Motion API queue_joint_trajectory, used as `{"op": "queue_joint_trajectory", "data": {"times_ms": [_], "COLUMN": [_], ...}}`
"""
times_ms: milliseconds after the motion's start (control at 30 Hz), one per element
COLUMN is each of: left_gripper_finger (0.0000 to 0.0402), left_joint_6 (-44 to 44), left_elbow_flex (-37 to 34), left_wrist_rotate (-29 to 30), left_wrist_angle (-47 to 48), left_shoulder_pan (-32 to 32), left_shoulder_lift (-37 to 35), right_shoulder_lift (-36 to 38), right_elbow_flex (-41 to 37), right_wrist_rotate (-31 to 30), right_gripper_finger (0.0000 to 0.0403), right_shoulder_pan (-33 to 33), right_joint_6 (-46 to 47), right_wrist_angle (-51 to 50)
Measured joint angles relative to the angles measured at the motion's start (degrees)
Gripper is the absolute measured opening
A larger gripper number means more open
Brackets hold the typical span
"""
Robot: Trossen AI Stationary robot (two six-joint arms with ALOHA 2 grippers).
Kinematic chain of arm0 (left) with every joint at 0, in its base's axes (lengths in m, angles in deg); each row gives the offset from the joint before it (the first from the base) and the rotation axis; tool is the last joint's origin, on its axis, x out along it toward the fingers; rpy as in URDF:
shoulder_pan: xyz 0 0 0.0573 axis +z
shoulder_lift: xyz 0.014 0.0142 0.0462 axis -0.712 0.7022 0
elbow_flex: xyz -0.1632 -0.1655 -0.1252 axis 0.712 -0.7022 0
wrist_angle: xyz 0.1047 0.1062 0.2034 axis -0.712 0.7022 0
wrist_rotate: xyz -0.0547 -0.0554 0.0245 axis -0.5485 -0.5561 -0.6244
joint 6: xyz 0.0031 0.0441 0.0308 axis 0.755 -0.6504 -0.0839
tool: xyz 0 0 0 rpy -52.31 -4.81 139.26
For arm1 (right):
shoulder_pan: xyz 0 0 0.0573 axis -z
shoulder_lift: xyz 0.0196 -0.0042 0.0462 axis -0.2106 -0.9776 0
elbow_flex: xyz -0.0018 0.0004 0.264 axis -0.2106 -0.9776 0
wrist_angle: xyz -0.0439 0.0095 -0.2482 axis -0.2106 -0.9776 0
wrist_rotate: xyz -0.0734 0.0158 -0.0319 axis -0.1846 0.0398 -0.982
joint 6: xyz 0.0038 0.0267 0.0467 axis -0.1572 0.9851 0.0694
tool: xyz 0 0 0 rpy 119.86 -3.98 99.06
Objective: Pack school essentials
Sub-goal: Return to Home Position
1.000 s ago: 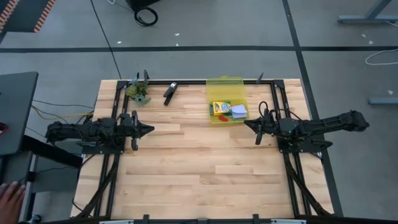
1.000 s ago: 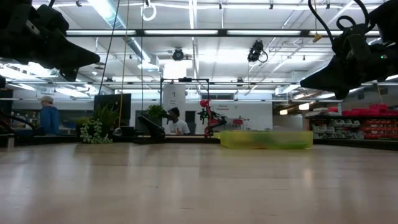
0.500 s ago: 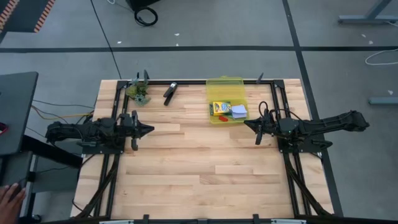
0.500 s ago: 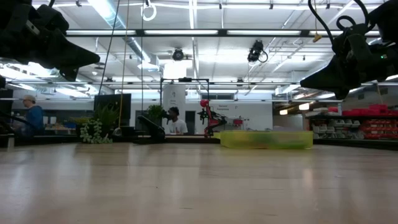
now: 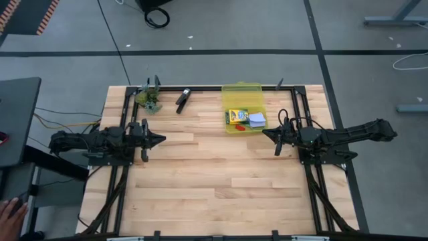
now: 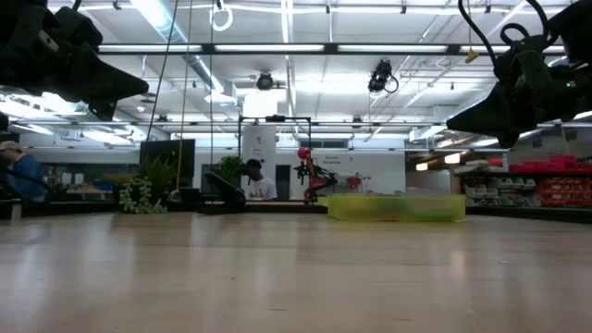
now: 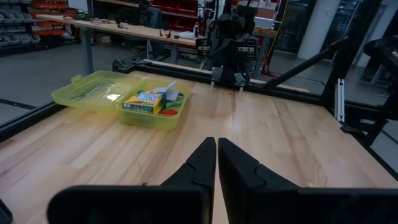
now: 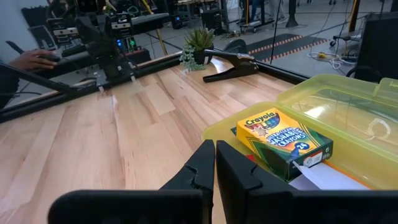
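While both arms hang clear of the table (image 5: 214, 194), you can read each end effector from its own wrist view. The left gripper (image 7: 216, 144) has its two fingers pressed together on nothing. The right gripper (image 8: 214, 146) is the same: fingers together and empty.

In the high view the left gripper points inward over the table's left side, well apart from the packed things. The right gripper points inward from the right, near the corner of the yellow supply box (image 5: 226, 122) but not touching it.

Count one translucent yellow supply box, its lid (image 5: 241, 92) laid open toward the far edge.

- **Crayola crayon box** (image 8: 283, 142): one, yellow and green, marked 24, lying flat in the tray.
- **Light-blue pad** (image 5: 257, 120): one, just beside the crayon box on the right arm's side.
- **Red sliver** (image 7: 168, 112): one, at the crayon box's edge and too small to name.

Outside the box, along the far edge, lie one black stapler (image 5: 182, 99) and one small plant (image 5: 150, 100). One person's hand (image 5: 8, 213) shows off the table's near left corner.
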Motion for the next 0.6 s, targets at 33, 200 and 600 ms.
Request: {"op": "queue_joint_trajectory", "data": {"times_ms": [33, 200, 600], "left_gripper_finger": [0.0023, 0.0028, 0.0025], "left_joint_6": [0.01, 0.01, 0.02], "left_elbow_flex": [0.0, 0.0, 0.0], "left_wrist_rotate": [0.0, 0.0, 0.0], "left_wrist_angle": [-0.01, 0.01, 0.01], "left_shoulder_pan": [-0.01, 0.0, 0.0], "left_shoulder_lift": [0.01, 0.0, 0.01], "right_shoulder_lift": [0.0, 0.0, 0.0], "right_elbow_flex": [0.02, 0.02, 0.01], "right_wrist_rotate": [0.0, 0.0, 0.0], "right_gripper_finger": [0.0021, 0.0021, 0.0021], "right_shoulder_pan": [0.0, 0.0, 0.01], "right_joint_6": [0.0, 0.0, 0.0], "right_wrist_angle": [0.0, -0.01, -0.01]}}
